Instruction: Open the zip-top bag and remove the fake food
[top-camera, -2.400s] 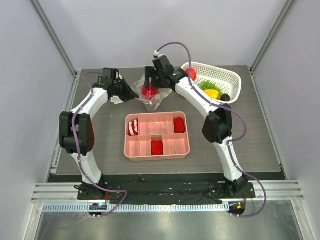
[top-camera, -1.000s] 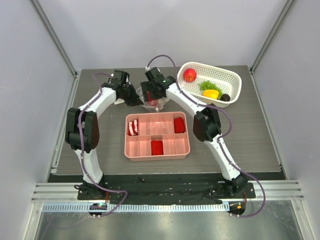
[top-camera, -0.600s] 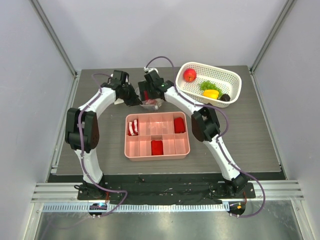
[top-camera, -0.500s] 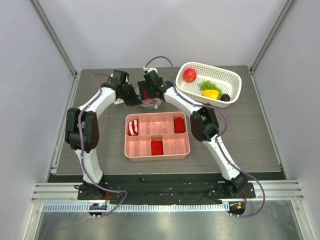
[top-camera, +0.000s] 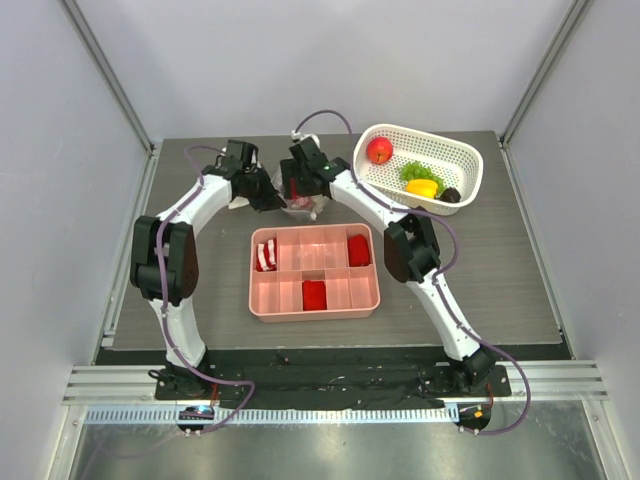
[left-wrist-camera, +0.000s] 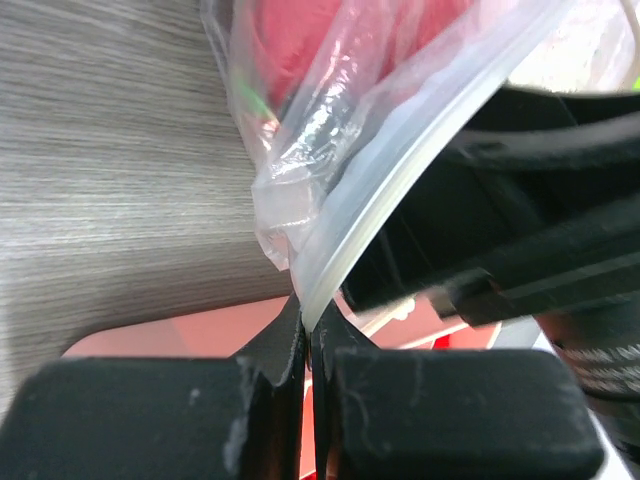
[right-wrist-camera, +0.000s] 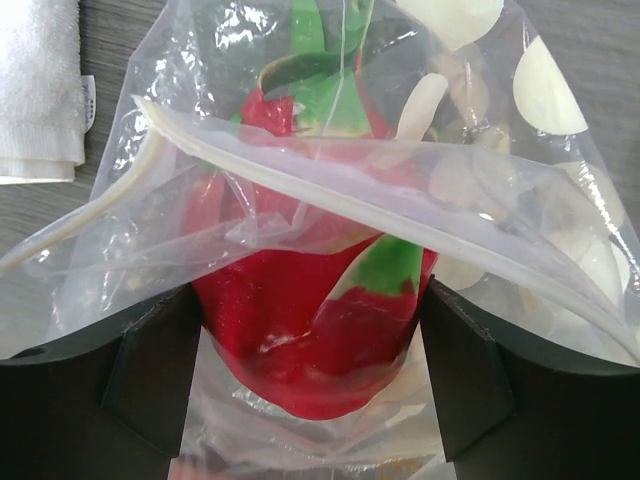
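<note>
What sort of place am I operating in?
Probably a lab robot test cell, not a kitchen: plain grey enclosure walls, an aluminium mounting rail, and fake food in a white basket.

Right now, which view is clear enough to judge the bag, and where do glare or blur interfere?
Right wrist view: bag and red fruit sharp, white printed dots on the plastic upper right. Left wrist view: the left gripper's fingers blurred, zip strip sharper. Top view: evenly lit, bag too small to judge.
</note>
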